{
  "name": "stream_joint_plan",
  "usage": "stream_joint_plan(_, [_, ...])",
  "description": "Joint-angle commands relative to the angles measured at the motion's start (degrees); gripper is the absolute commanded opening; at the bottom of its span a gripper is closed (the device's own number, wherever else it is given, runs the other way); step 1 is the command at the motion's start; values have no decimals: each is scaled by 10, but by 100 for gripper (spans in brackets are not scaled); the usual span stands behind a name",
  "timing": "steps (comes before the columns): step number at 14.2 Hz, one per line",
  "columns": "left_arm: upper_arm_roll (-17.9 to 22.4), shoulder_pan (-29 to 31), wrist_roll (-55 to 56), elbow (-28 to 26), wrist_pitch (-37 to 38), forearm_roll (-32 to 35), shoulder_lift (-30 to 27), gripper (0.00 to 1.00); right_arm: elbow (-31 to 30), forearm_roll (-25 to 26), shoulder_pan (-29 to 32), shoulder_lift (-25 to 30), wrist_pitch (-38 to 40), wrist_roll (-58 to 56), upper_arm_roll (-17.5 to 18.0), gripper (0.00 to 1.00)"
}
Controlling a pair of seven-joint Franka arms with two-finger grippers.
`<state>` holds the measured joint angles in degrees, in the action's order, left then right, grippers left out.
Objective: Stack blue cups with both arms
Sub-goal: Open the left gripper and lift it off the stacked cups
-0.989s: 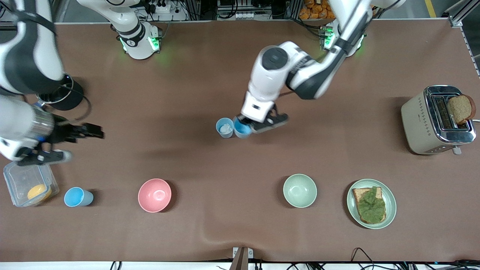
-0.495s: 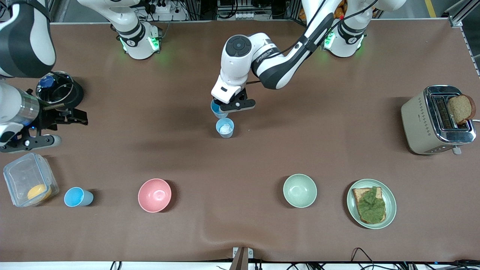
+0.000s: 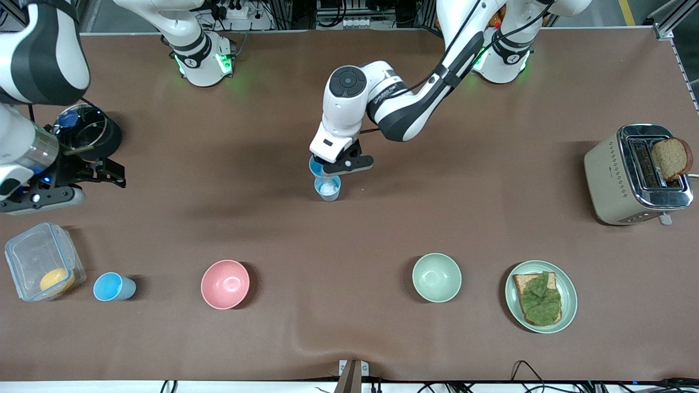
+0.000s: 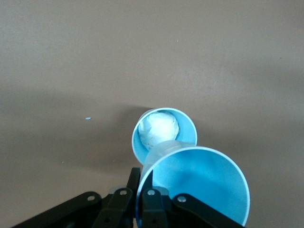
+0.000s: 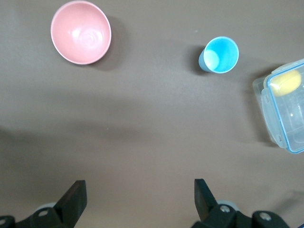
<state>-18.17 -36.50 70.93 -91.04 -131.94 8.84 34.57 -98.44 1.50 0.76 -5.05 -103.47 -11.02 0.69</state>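
Front view, my left gripper (image 3: 331, 165): over the middle of the worktop (image 3: 491, 229), fingers clenched on the rim of a blue cup (image 3: 317, 165).
Front view, held cup: up in the air, partly over the standing cup (image 3: 327, 188), not yet inside it.
Front view, standing cup: upright mid-worktop, a white lump in its bottom.
Front view, third cup (image 3: 112, 287): near the front camera at the right arm's end, between the clear box (image 3: 38, 267) and the pink bowl (image 3: 225, 284).
Front view, my right gripper (image 3: 82, 183): waiting above the right arm's end of the worktop, fingers released, holding nothing.
Front view, other things: green bowl (image 3: 436, 277), plate with toast and lettuce (image 3: 540, 296), toaster (image 3: 636, 174) with bread in it.
Left wrist view, fingers (image 4: 152, 202): pinched on the wall of the held cup (image 4: 199, 183).
Left wrist view, standing cup (image 4: 161, 130): below, just beside the held one, white lump visible inside.
Right wrist view, fingers (image 5: 73, 202): spread wide, bare worktop between them.
Right wrist view, below: third cup (image 5: 219, 55), pink bowl (image 5: 81, 32), clear box (image 5: 285, 107) with something yellow inside.
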Motion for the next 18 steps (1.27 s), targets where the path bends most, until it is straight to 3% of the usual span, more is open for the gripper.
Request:
stream_joint_plan(1, [8,-7,1,40,9,20,34,0,16,-13,12,7,23,-9,6,100])
stream_joint_plan(7, [12,-2,0,41,6,30,37,0,72,-18,30,-15,25,-13,6,100])
stream_joint_plan(8, [12,-2,5,41,6,29,38,21,71,-19,30,-14,26,-14,7,100])
stream_joint_plan(9, [12,-2,-3,41,6,32,38,97,74,-22,30,-8,29,-13,6,100])
stream_joint_plan(14, [13,5,-4,41,16,48,2,100,85,-23,40,0,80,-9,7,100])
stream_joint_plan(18, [12,71,-61,92,141,40,-36,100,83,-24,38,1,78,-5,10,100])
